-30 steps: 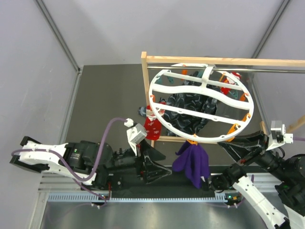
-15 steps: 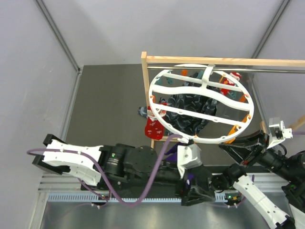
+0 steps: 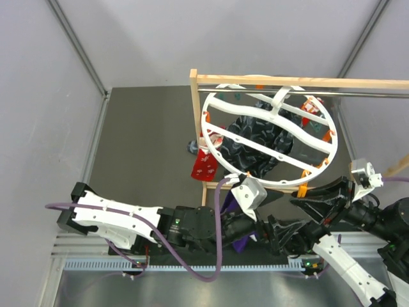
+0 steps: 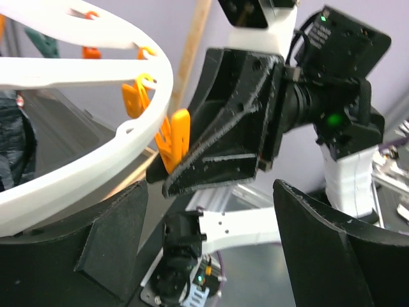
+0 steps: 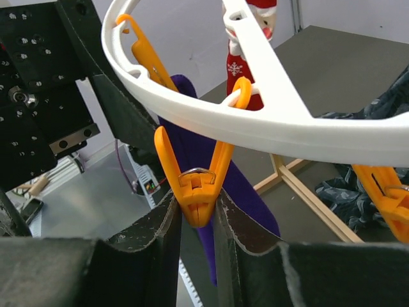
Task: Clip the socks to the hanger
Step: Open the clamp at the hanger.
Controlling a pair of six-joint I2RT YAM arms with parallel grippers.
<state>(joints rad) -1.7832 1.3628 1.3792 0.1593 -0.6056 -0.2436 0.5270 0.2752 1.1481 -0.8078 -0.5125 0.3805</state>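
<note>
The white ring hanger (image 3: pixel 214 153) hangs from the rack rod, tilted. A red Santa sock (image 3: pixel 205 165) hangs at its left rim and dark teal socks (image 3: pixel 255 144) lie under its middle. A purple sock (image 3: pixel 231 203) shows beside my left arm; in the right wrist view it (image 5: pixel 246 185) hangs behind the clip. My right gripper (image 3: pixel 305 199) (image 5: pixel 197 208) is shut on the lower end of an orange clip (image 5: pixel 195 182) on the front rim (image 5: pixel 268 125). My left gripper (image 3: pixel 281 231) (image 4: pixel 211 195) is open and empty, facing the right gripper's fingers (image 4: pixel 223 153) and that clip (image 4: pixel 174 142).
The wooden-framed rack (image 3: pixel 193 109) with its metal rod (image 3: pixel 358 93) stands on the dark mat (image 3: pixel 147 141). More orange clips (image 5: pixel 137 45) hang round the rim. Grey walls close in the sides. The metal rail (image 3: pixel 192 263) runs along the near edge.
My left arm swung right, from the left side to under the hanger's front rim, and now covers most of the purple sock. The hanger tilted. The right gripper stayed at the front-right clip.
</note>
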